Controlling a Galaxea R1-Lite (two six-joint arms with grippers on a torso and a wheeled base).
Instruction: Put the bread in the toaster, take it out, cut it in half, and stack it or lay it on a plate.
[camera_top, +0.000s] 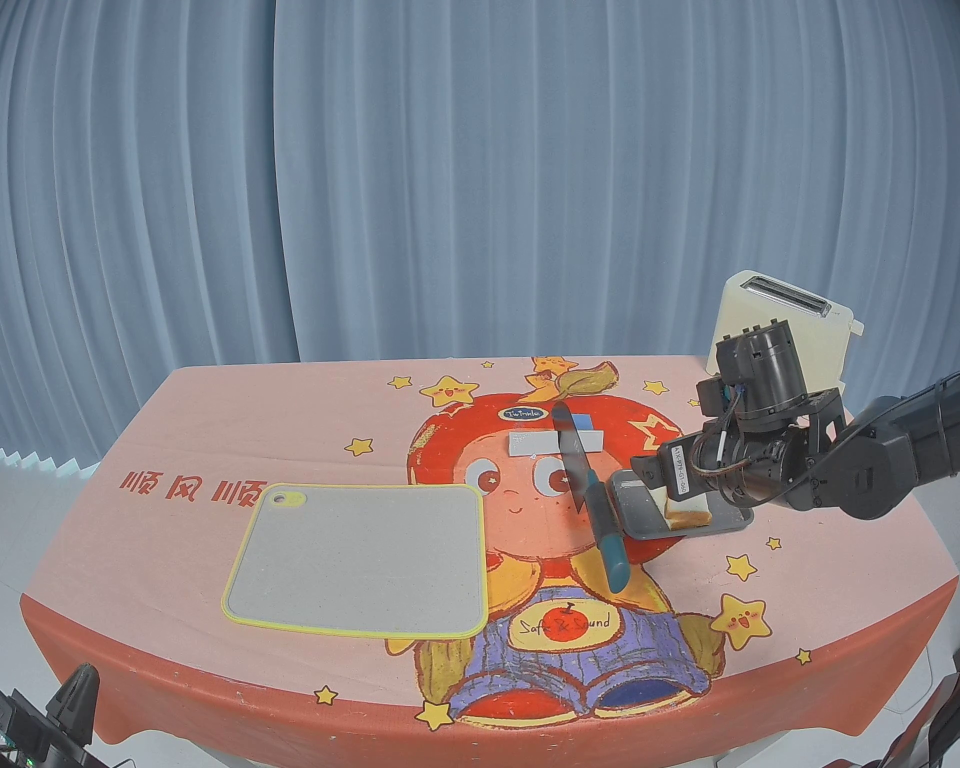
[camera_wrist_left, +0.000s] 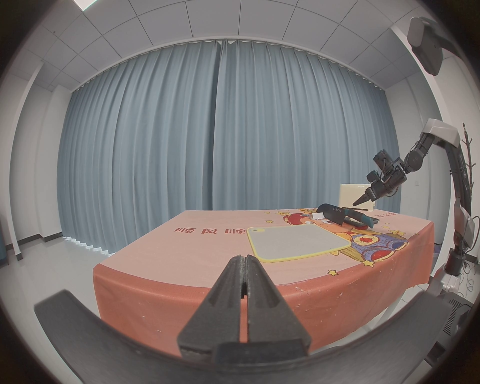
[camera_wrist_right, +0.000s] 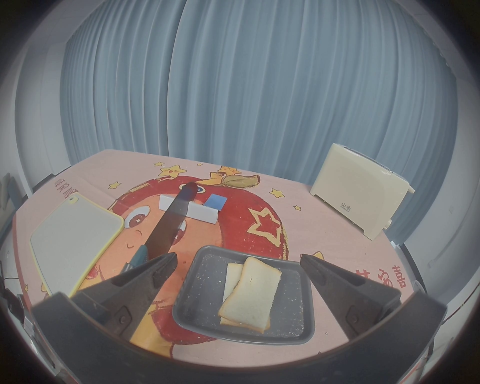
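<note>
right jaws released, hovering over bread (camera_wrist_right: 250, 294) on tray (camera_wrist_right: 296, 312) | left jaws clenched, empty, short of table (camera_wrist_left: 200, 250)

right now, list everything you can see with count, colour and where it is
bread: 2 slices, pale, overlapping in the tray
tray: 1, dark grey, right side of the table, nearer than the toaster
toaster: 1, cream, far right corner
knife: 1, dark blade, teal handle, left of the tray, blade across the block
block: 1, white, mid-table
tab: 1, blue, beside the block
board: 1, grey with yellow rim, left of the knife
table: 1, pink cartoon cloth
curtain: blue-grey, behind the table
right end effector: 1, black, open, above the tray
left end effector: 1, black, shut, off the table's near left
</note>
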